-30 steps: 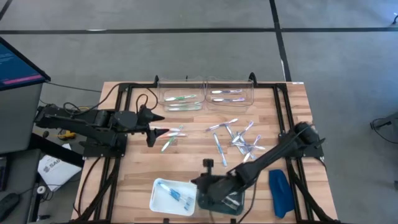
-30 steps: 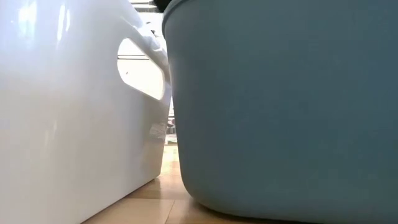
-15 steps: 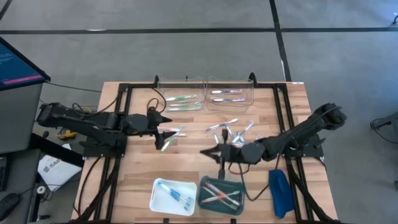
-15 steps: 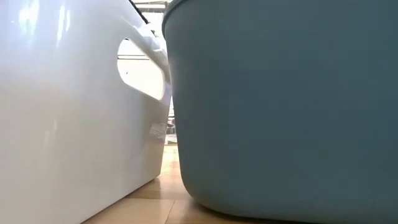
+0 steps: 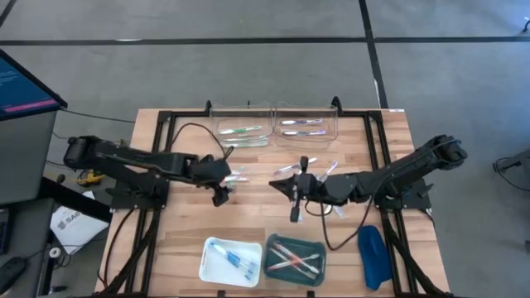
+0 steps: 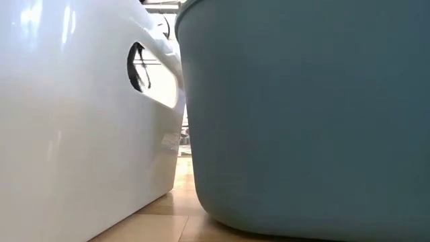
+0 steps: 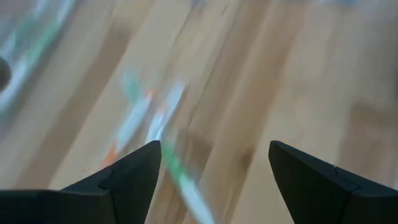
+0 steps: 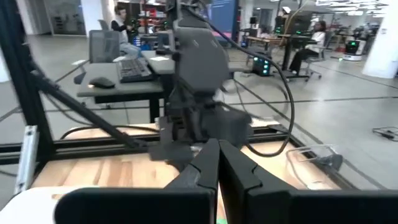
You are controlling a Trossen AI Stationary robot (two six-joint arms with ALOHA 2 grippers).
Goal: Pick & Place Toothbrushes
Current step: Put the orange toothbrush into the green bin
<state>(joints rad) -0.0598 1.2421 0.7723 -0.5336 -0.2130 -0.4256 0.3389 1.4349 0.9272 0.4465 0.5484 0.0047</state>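
Nearest to me stand two smooth plastic bins, a white bin (image 5: pixel 230 260) and a teal bin (image 5: pixel 293 257), each already holding some toothbrushes. Farther, on the wooden table (image 5: pixel 182 236), my left hand (image 5: pixel 222 184) is wide apart above a small group of toothbrushes (image 7: pixel 152 124); I judge I should come down straight over one thin stick only. My right hand (image 5: pixel 291 200) is shut and empty near the scattered pile (image 5: pixel 319 184). At the far edge is a clear tray (image 5: pixel 277 124).

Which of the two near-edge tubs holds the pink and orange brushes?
The teal tub, right of the white tub; the white one holds blue brushes.
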